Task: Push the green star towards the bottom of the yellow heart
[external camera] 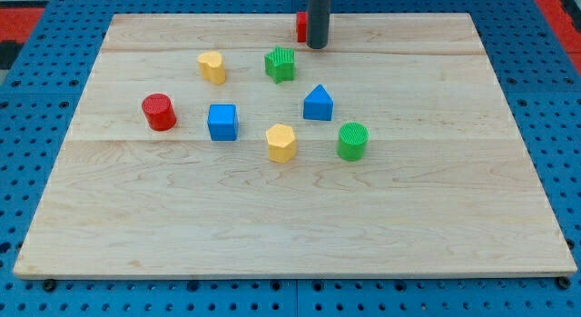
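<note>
The green star (280, 64) lies on the wooden board near the view's top middle. The yellow heart (212, 67) lies to the star's left, a block's width or so apart. My tip (317, 46) stands just up and to the right of the green star, with a small gap between them. It partly hides a red block (300, 26) at the top edge.
A red cylinder (159, 112) sits at the left. A blue cube (222, 122), a yellow hexagonal block (281, 143), a blue triangular block (318, 104) and a green cylinder (352, 141) lie in the middle. The board (290, 226) rests on a blue pegboard.
</note>
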